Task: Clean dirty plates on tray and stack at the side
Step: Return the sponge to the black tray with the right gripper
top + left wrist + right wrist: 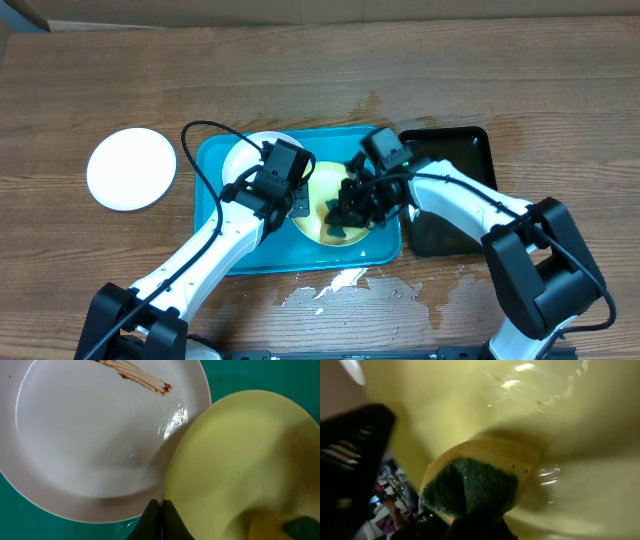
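We glimpse only part of the round pale yellow plate (pixel 310 225) on the turquoise plastic tray (pixel 215 160), our left gripper (pixel 161 510) closed at its rim, right gripper (pixel 470 525) clamping a green-faced sponge (pixel 470 485).

Overhead, the left arm covers the lower right of the white plate (pixel 245 155), and the left gripper (pixel 300 205) and right gripper (pixel 345 215) hide part of the yellow plate (pixel 312 228). The right arm crosses the black tray (pixel 450 150). In the left wrist view the white plate runs off the top and left edges, its brown smear (pixel 142 379) cut at the top; the yellow plate runs off right and bottom. Whether the closed tips at bottom centre pinch its rim cannot be told. In the right wrist view the sponge (pixel 470 485) loses its lower end behind dark fingers, and the black shape (pixel 350 460) at left is too blurred to name
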Motion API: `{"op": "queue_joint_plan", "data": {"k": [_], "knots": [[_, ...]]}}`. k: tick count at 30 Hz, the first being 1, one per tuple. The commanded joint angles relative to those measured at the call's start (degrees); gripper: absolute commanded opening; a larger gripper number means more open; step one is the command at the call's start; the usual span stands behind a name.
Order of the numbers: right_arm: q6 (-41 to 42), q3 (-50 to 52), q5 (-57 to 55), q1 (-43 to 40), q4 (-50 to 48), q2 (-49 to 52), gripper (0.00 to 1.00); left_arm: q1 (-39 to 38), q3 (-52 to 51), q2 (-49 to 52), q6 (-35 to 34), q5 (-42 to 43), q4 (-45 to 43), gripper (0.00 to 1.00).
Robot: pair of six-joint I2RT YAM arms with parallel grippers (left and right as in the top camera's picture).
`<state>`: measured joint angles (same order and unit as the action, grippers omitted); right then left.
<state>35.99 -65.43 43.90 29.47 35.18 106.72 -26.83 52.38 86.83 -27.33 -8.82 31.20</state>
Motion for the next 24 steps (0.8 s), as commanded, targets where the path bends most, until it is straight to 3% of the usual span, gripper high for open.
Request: {"op": "queue_joint_plan", "data": {"k": [1,15,24], "knots": [[-0.46,-4.11,2.89,-2.75,-0.07,-0.04,0.04,0.55,1.05,-0.7,-0.96,-0.59,-0.37,0.04],[-8.55,-7.67,-4.9,-11.63,1.99,-0.09,0.04,0.55,1.97,-0.79,4.87,-0.76,-0.46,0.04],[-17.29,-14.43,-13.94,-18.78,15.21,-1.81,0.04,0.55,6.69,-3.98,8.41,-4.48,1.77,0.04]]}}
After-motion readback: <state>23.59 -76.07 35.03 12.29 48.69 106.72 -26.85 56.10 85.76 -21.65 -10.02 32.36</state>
